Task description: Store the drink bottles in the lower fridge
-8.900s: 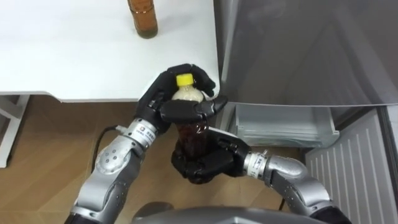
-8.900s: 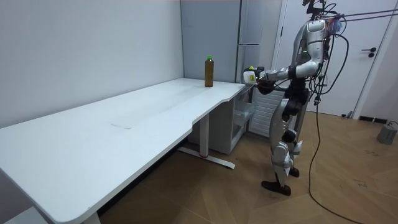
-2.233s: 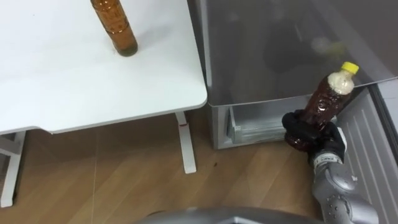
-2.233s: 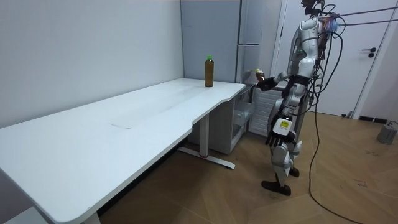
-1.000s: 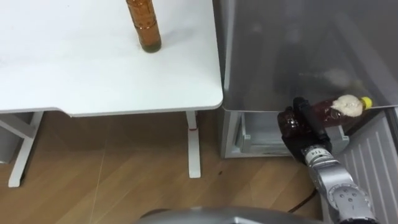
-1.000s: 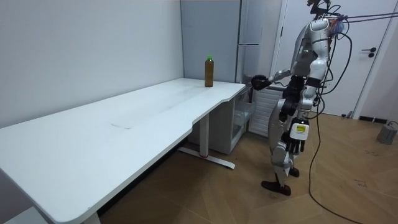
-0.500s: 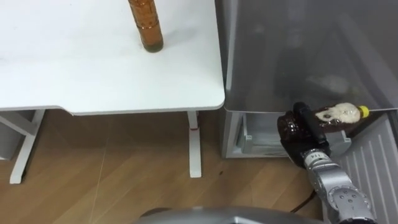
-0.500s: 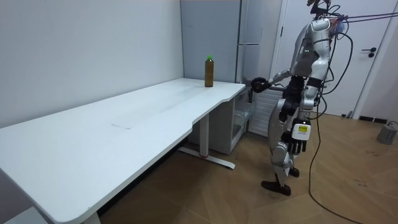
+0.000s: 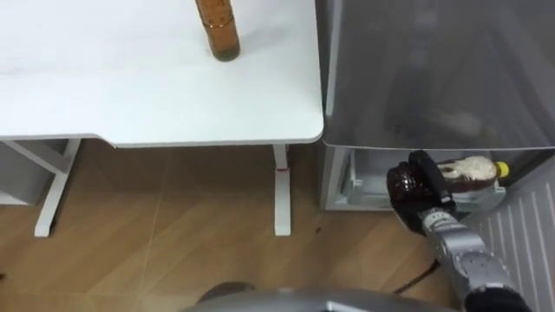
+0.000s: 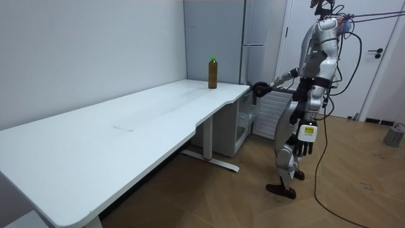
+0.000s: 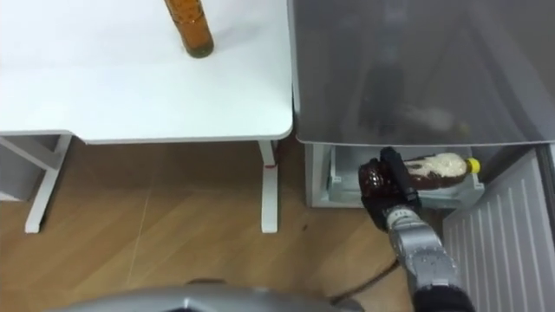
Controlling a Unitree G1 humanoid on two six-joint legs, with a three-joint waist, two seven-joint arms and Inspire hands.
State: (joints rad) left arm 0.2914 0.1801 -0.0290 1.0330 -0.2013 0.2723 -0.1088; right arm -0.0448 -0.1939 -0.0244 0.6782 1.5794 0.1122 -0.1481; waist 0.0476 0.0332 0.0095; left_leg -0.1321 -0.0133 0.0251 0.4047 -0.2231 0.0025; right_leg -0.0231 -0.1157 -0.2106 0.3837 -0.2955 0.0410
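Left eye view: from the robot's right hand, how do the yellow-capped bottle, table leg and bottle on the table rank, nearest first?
1. Yellow-capped bottle: held in the right hand, lying sideways.
2. Table leg: off to the hand's left.
3. Bottle on the table: upper left, farthest.

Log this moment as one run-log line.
right hand: shut on yellow-capped bottle, held sideways at open lower fridge | left hand: open, at side | second bottle: upright on table
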